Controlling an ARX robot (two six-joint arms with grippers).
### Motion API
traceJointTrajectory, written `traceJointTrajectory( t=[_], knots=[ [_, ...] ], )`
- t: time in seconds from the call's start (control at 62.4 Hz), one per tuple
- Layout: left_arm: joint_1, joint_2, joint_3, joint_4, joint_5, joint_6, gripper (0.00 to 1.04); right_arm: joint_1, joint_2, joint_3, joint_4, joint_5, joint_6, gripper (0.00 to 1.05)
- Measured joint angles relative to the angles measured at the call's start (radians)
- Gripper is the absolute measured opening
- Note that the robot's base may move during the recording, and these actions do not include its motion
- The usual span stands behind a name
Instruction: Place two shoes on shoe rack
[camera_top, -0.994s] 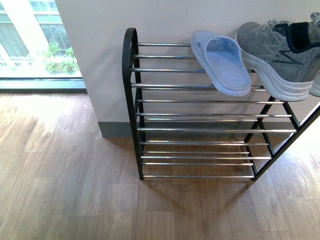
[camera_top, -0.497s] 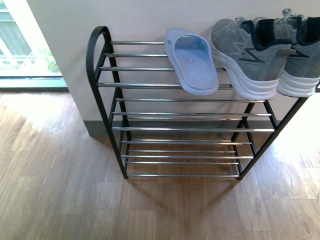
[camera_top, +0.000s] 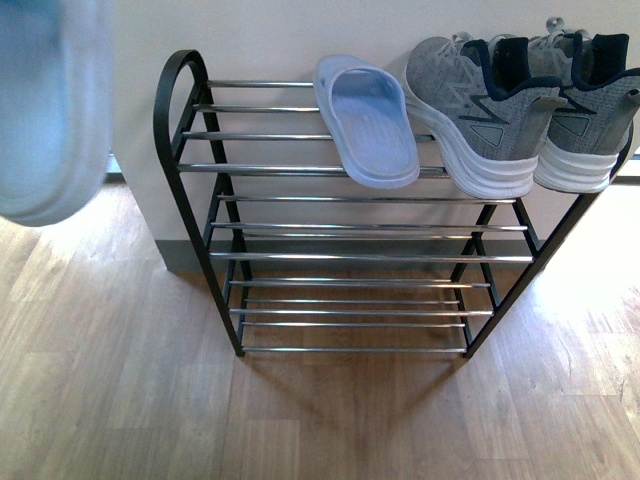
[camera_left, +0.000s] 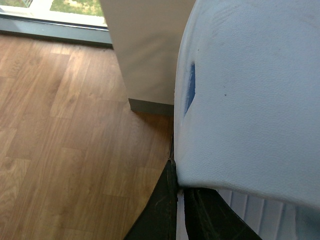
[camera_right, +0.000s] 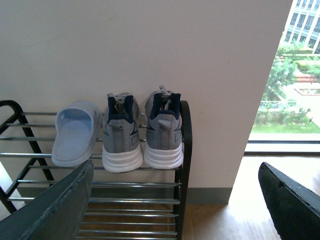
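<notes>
Three shoes are seen on the shoe rack (camera_top: 330, 168): one slide (camera_top: 365, 120) and both sneakers (camera_top: 520, 110). A second slide (camera_left: 255, 100) is gripped by the left gripper (camera_left: 182, 210) at 9 o'clock, unplaced; the right gripper (camera_right: 175, 200) is spread wide, empty.

top tier of shoe rack (camera_top: 300, 168): left portion bare rods, open to approach from front and above | right portion occupied: slide (camera_top: 366, 120), then two sneakers (camera_top: 520, 110) side by side, packed to the right frame | lower tiers: bare rods | rear: wall (camera_top: 280, 30) blocks | floor (camera_top: 130, 380) in front: open
</notes>
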Motion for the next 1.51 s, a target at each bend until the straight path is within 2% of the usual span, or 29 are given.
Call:
traceJointTrajectory(
  t=[0.241, 0.497, 0.77, 1.01, 1.283, 1.508],
  knots=[
    [-0.012, 0.308, 0.307, -0.068, 0.032, 0.041, 0.01, 0.000, 0.000, 0.000, 0.000, 0.000, 0.000, 0.95],
    [-0.014, 0.600, 0.587, -0.162, 0.020, 0.025, 0.01, 0.000, 0.000, 0.000, 0.000, 0.000, 0.000, 0.95],
    [-0.028, 0.782, 0.744, -0.227, 0.039, -0.008, 0.01, 0.000, 0.000, 0.000, 0.000, 0.000, 0.001, 0.95],
    [-0.039, 0.878, 0.882, -0.245, 0.018, -0.005, 0.01, 0.000, 0.000, 0.000, 0.000, 0.000, 0.001, 0.95],
    [-0.039, 0.889, 0.906, -0.228, -0.010, 0.010, 0.01, 0.000, 0.000, 0.000, 0.000, 0.000, 0.001, 0.95],
    [-0.040, 0.889, 0.905, -0.234, -0.011, 0.007, 0.35, 0.000, 0.000, 0.000, 0.000, 0.000, 0.001, 0.95]
  ],
)
